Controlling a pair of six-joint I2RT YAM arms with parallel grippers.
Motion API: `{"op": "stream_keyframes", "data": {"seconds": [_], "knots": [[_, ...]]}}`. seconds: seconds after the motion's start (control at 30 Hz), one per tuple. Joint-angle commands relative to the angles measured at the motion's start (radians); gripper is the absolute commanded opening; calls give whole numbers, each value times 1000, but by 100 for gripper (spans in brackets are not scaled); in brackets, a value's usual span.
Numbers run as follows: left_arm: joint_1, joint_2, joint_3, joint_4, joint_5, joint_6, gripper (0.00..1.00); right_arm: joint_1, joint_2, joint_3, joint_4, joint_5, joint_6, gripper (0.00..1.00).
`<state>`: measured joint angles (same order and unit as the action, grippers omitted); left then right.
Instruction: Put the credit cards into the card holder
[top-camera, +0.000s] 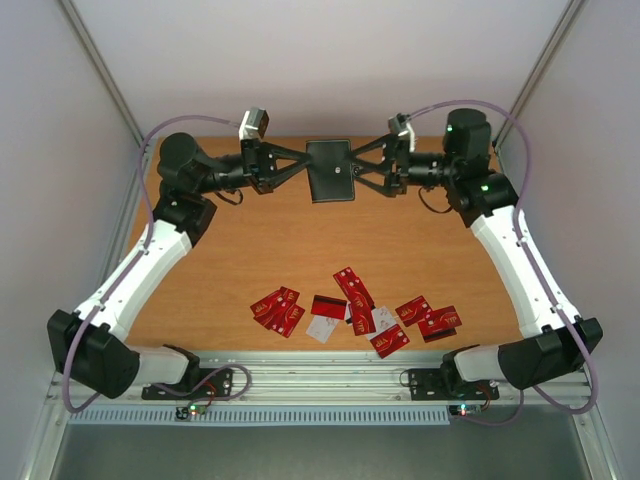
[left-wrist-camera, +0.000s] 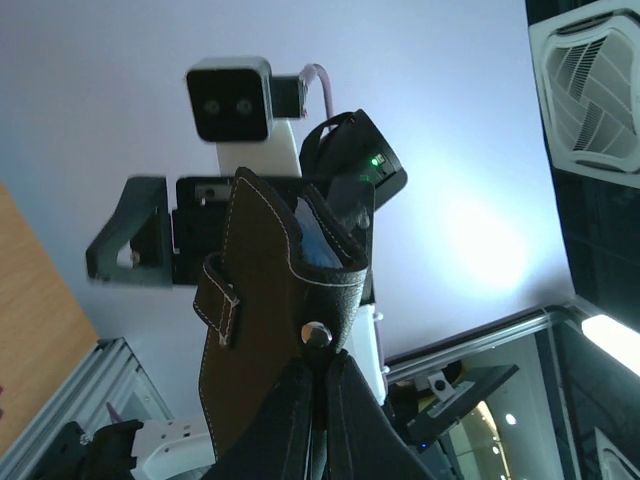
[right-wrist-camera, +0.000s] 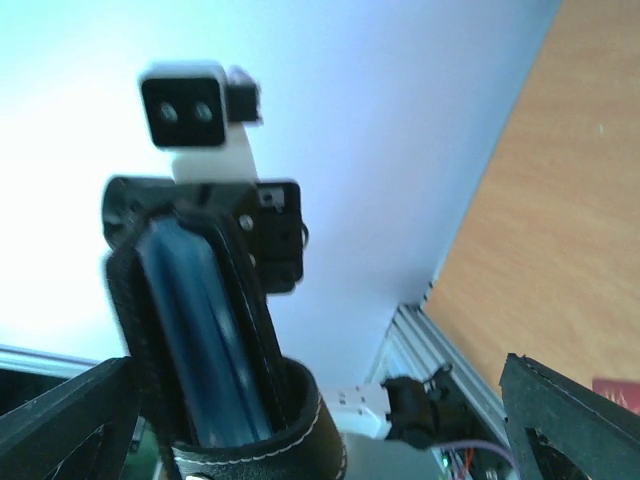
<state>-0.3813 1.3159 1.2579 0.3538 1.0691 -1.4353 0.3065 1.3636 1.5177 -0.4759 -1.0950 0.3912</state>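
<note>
The black card holder (top-camera: 330, 170) hangs in the air above the far middle of the table, between my two grippers. My left gripper (top-camera: 303, 165) is shut on its left edge; in the left wrist view its fingers (left-wrist-camera: 290, 420) pinch the holder (left-wrist-camera: 270, 290) just below the metal snap stud (left-wrist-camera: 317, 335). My right gripper (top-camera: 360, 172) is at the holder's right edge with its jaws spread wide. In the right wrist view the holder (right-wrist-camera: 215, 330), its bluish inside showing, stands between the open fingers (right-wrist-camera: 560, 420), nearer the left one. The credit cards (top-camera: 345, 310), mostly red with a few white, lie scattered near the table's front edge.
The wooden table (top-camera: 230, 250) is bounded by pale walls at the back and sides and a metal rail (top-camera: 320, 365) at the front. A red card corner (right-wrist-camera: 618, 390) shows at the right wrist view's lower right.
</note>
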Motion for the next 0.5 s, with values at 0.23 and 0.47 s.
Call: {"op": "stream_keyframes", "data": {"seconds": [0.23,0.47], "knots": [[1,16,12,222,47,-131,0,-112,-37,-9,198,-123,194,84],[1,41,11,337,96,-202,0,-110,-25,-5,288,-194,258,66]]}}
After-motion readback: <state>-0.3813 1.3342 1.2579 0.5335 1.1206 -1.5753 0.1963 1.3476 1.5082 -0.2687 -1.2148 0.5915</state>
